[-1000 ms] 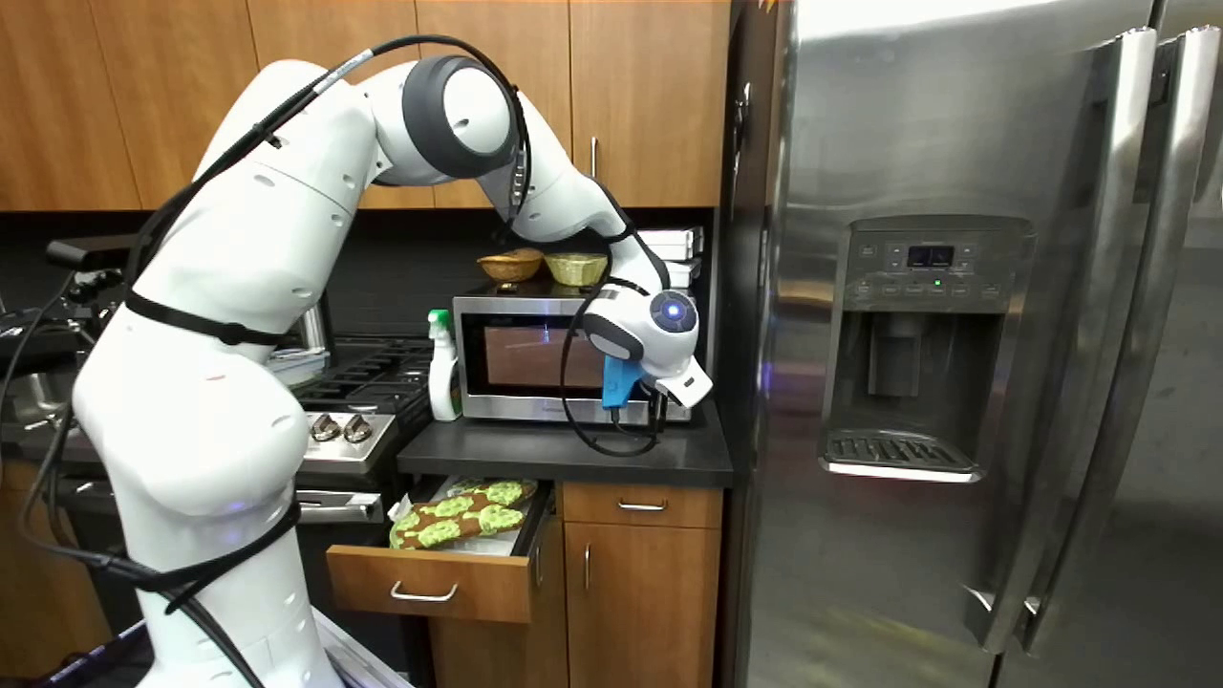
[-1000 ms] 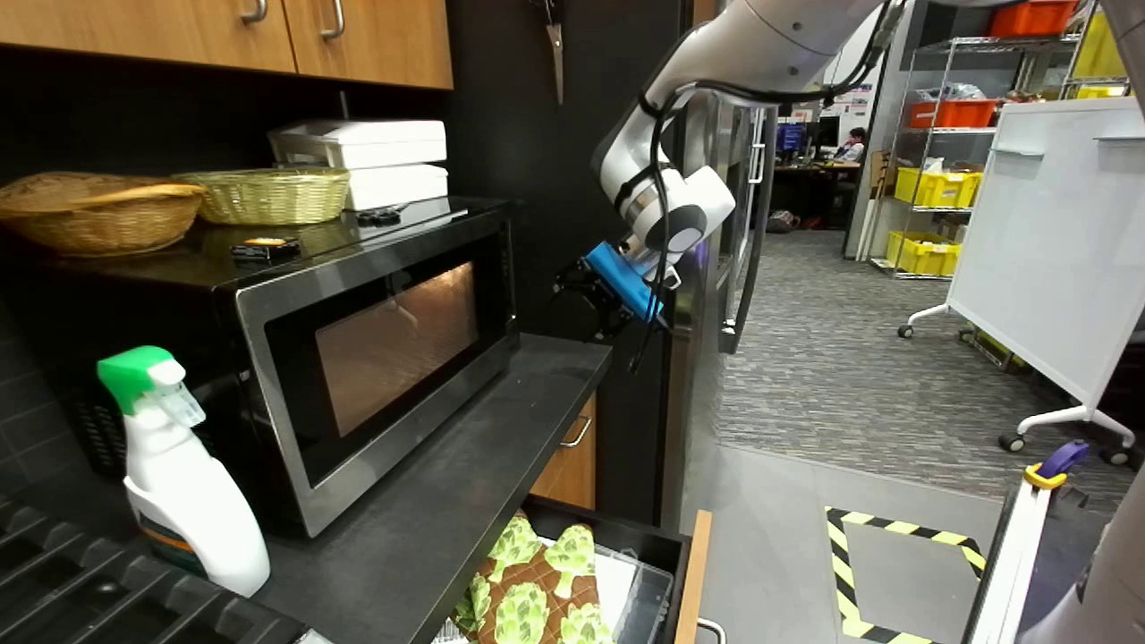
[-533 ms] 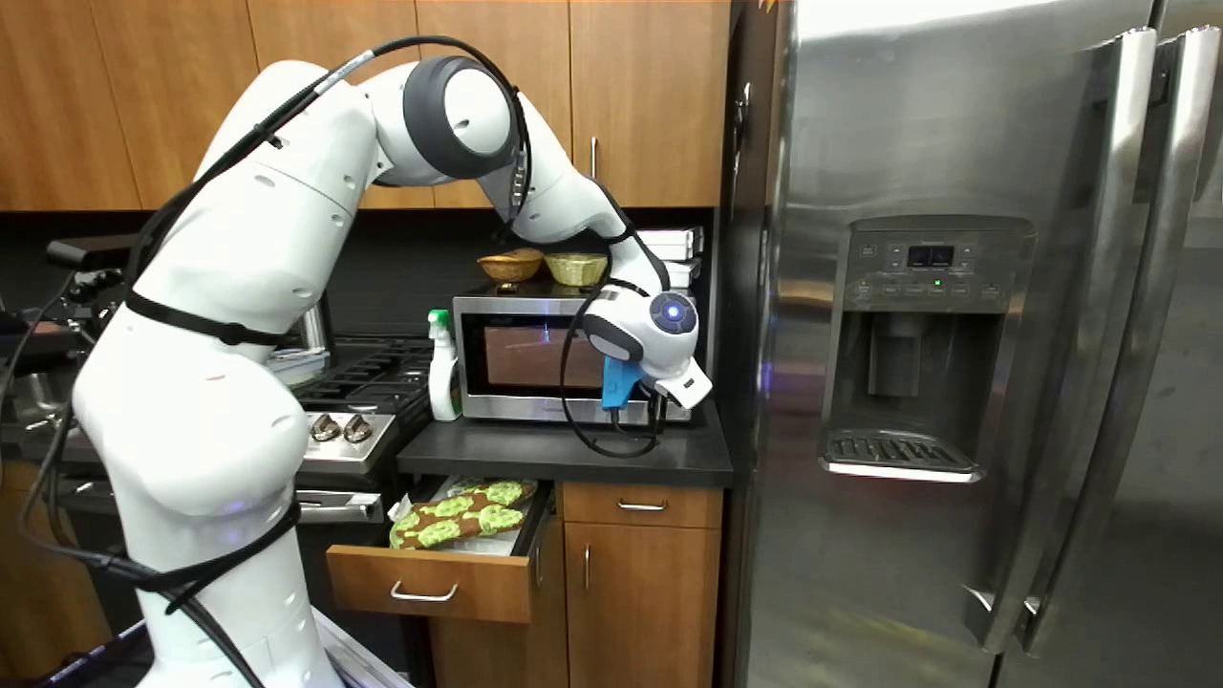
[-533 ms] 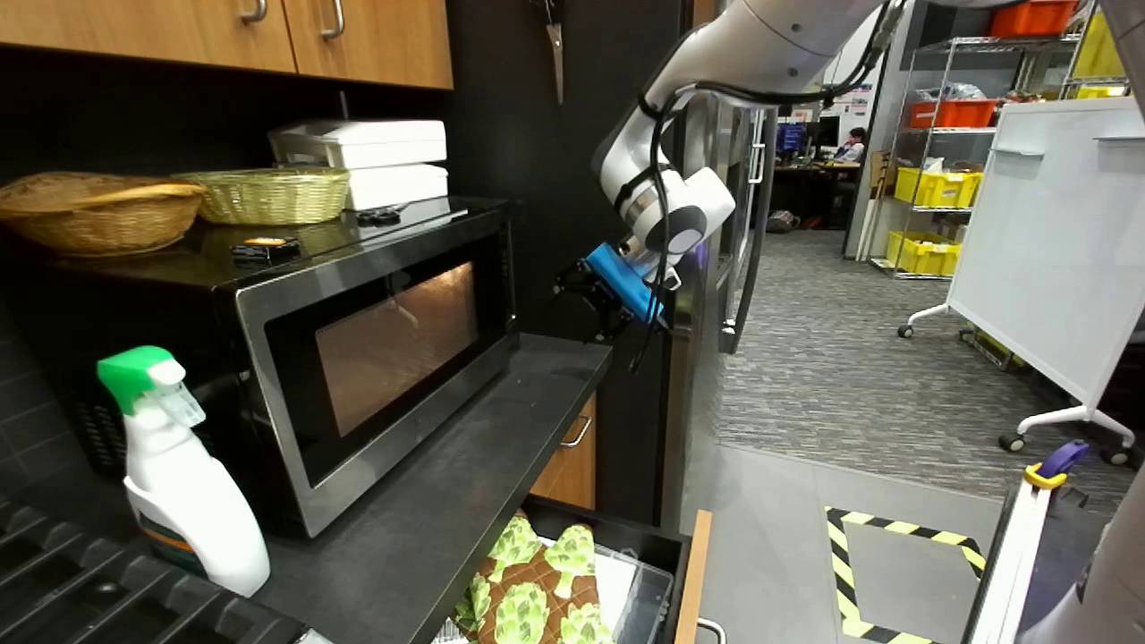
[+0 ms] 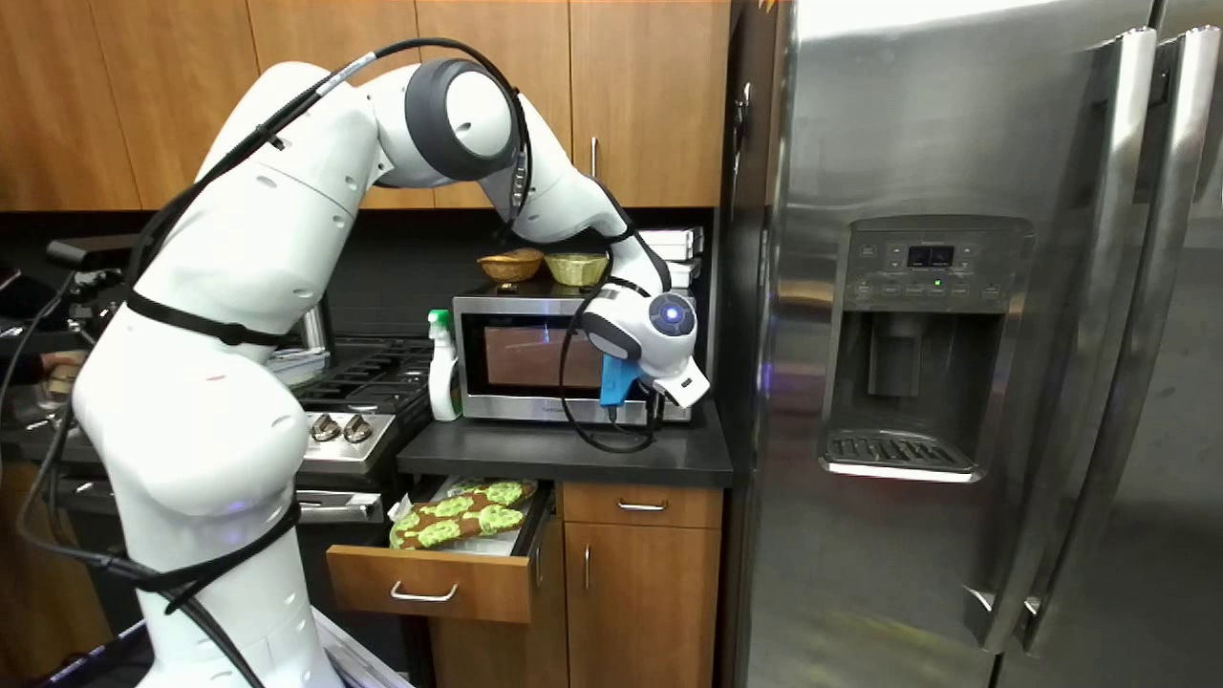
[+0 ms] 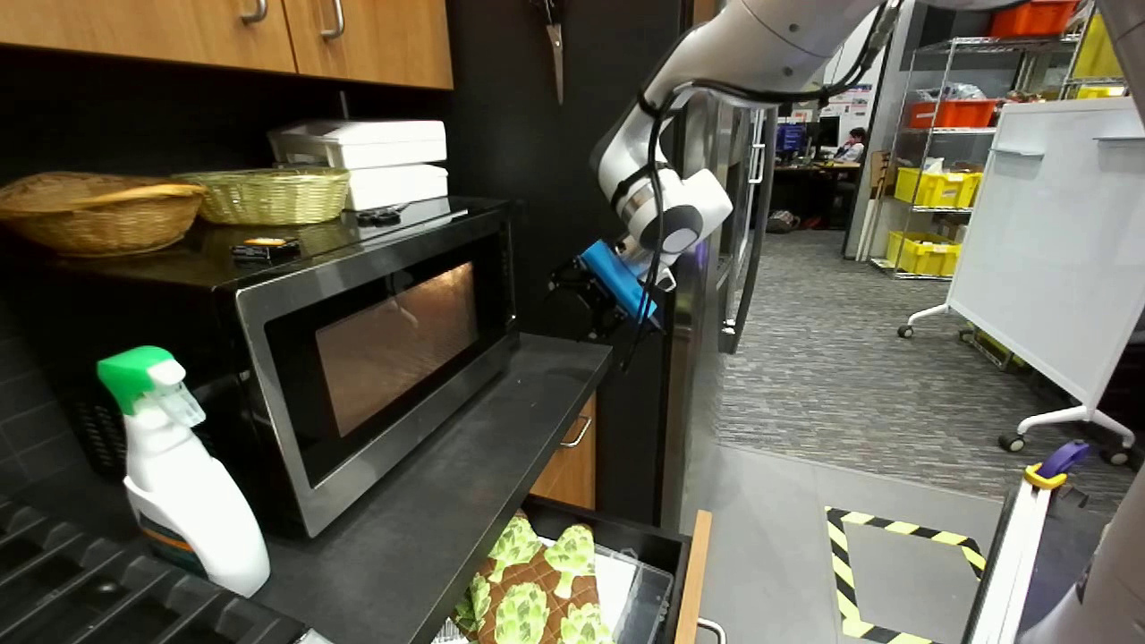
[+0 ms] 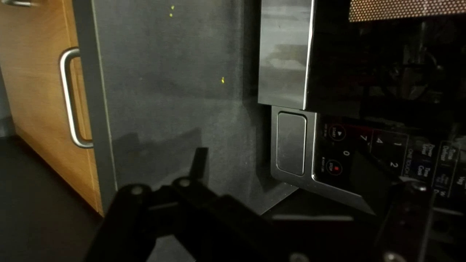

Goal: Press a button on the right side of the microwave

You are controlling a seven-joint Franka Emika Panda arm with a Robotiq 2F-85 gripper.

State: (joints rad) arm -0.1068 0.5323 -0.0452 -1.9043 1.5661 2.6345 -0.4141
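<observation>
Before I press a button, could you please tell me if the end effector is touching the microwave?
Apart. In an exterior view, a dark gap shows plainly between the end effector and the right edge of the microwave.

Wooden cupboards (image 5: 650, 105) are hanging over the dark counter (image 5: 525, 454). Under its front edge, a drawer (image 5: 468, 578) is sticking out. Past the counter's far corner, gray floor (image 6: 805, 376) is reaching toward shelves (image 6: 957, 131).
</observation>
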